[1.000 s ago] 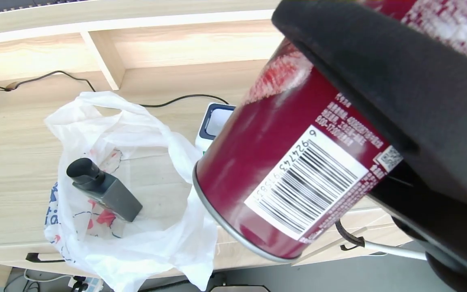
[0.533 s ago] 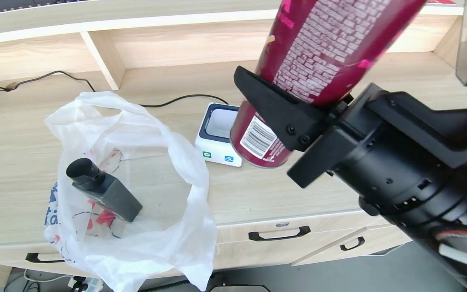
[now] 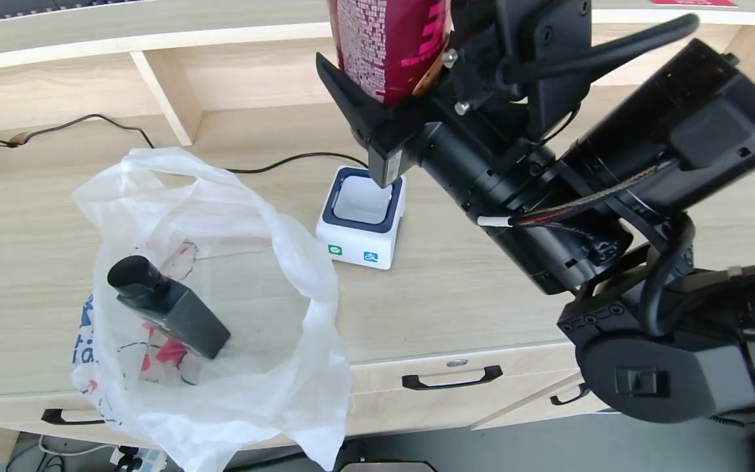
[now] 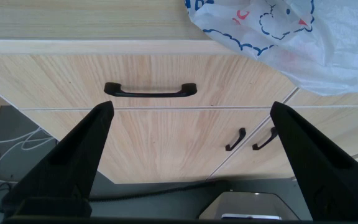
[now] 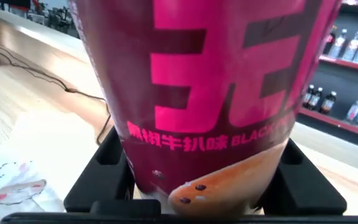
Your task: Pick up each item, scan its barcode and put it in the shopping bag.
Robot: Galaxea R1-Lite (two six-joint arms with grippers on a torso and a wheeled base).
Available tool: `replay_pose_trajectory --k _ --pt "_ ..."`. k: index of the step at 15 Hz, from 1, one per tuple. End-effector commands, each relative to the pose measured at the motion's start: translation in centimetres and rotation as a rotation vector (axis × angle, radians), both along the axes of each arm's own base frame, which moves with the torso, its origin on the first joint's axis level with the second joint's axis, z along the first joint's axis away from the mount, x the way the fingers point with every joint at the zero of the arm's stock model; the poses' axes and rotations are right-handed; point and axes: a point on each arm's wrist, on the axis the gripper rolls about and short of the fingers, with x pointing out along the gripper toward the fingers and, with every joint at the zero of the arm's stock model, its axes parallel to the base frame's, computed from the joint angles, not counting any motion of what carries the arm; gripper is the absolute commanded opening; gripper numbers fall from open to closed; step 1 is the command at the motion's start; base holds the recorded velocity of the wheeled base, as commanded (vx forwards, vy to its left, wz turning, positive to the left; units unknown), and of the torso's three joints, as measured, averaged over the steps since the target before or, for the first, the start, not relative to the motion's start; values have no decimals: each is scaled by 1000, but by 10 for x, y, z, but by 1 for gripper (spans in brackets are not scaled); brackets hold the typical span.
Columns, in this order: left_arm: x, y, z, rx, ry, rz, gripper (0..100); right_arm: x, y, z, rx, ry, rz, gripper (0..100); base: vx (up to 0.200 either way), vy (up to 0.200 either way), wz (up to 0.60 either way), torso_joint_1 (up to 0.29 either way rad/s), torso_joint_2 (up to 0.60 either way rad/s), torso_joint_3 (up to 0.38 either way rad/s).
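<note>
Right gripper [image 3: 390,62] clamped on the red can [image 3: 384,33], scanner [image 3: 361,223] just below it: scanning step, I'd say. Next: barcode toward the scanner, then the shopping bag [image 3: 286,255], lower left.

Black cable [image 3: 92,117] across wooden counter [image 3: 23,262]; drawer handle [image 3: 453,385] below.

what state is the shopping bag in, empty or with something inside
Not empty: the shopping bag sits open-mouthed on the counter, and a dark bottle stands upright inside it.
</note>
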Motion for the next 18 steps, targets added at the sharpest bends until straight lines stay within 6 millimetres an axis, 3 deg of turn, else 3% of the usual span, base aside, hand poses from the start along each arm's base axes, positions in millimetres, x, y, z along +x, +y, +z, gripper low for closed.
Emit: replay_pose_trajectory --k 1,4,5,6,8,10,13,15,18 --pt "0 0 0 0 1 -2 100 5 -2 -4 1 -19 -23 0 0 0 0 0 0 0" --pt "0 0 0 1 1 0 100 1 -39 10 75 -6 -124 0 0 0 0 0 0 0" --pt "0 0 0 0 1 0 100 8 -76 -7 84 84 -229 0 0 0 0 0 0 0" --pt "0 0 0 0 1 0 100 11 -98 -21 91 166 -303 0 0 0 0 0 0 0" --pt "0 0 0 0 1 0 100 10 -111 -52 85 304 -317 0 0 0 0 0 0 0" --pt "0 0 0 0 1 0 100 10 -113 -58 93 325 -318 0 0 0 0 0 0 0" --pt "0 0 0 1 1 0 100 10 -125 -53 125 302 -341 0 0 0 600 2 2 2" --pt "0 0 0 0 1 2 100 8 -155 -66 152 356 -406 0 0 0 600 -5 2 5" --pt "0 0 0 1 1 0 100 -5 -186 -60 222 343 -467 0 0 0 600 9 10 1"
